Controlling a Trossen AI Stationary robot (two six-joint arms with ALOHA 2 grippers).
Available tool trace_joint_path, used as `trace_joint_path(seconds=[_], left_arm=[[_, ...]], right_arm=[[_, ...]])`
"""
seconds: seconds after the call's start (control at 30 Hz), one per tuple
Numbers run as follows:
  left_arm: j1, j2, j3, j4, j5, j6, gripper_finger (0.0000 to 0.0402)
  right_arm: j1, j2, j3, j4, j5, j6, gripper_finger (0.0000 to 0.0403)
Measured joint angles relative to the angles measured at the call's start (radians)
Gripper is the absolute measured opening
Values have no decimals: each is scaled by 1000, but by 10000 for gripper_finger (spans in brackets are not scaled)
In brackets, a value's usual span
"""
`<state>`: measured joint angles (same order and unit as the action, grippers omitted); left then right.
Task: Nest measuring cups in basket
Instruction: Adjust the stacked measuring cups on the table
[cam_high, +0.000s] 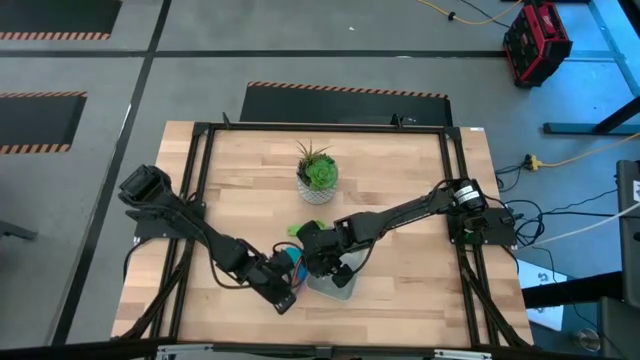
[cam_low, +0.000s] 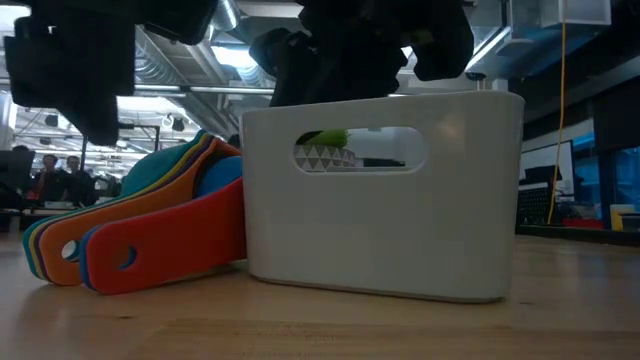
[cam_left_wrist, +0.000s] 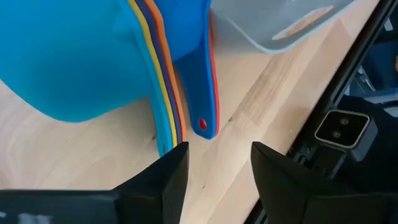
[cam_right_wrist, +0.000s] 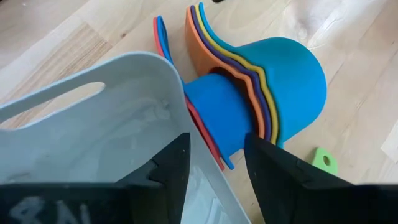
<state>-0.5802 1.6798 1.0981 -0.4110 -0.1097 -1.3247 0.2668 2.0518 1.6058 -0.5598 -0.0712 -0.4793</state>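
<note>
The measuring cups (cam_right_wrist: 280, 68) lie nested on their side on the table, just outside the basket: a teal cup outermost, then yellow, purple and orange, with a blue and a red cup (cam_low: 170, 240) against the wall. Their handles (cam_left_wrist: 174, 118) point at my left gripper. The pale grey-blue basket (cam_low: 400, 230) stands on the table. My left gripper (cam_left_wrist: 217, 165) is open, held above the handle ends. My right gripper (cam_right_wrist: 216, 155) is open above the basket's end, one finger inside the wall (cam_right_wrist: 180, 106) and one outside over the blue cup. My right gripper comes from above and stands astride the basket's end wall (cam_right_wrist: 199, 143). Whether either finger touches that wall cannot be told. My left gripper touches nothing.
A white pot with a green plant (cam_high: 317, 178) stands toward the table's far side. A small green piece (cam_right_wrist: 323, 160) lies on the wood beside the teal cup. Black frame rails (cam_high: 195, 180) run along the table's sides. The low-view camera (cam_left_wrist: 339, 127) sits at the near edge.
</note>
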Motion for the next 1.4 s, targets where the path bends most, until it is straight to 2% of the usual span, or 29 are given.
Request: trace_joint_path(seconds=[0.67,1.07,1.4], left_arm=[[-1,0,0,-26,5,1,317],[-1,16,0,-19,-103,-5,321],[-5,114,0,76,-106,-7,321]], right_arm=[[0,-1,1,-13,0,0,156],[0,-2,1,-22,0,-2,156],[0,-2,1,-39,0,-4,156]])
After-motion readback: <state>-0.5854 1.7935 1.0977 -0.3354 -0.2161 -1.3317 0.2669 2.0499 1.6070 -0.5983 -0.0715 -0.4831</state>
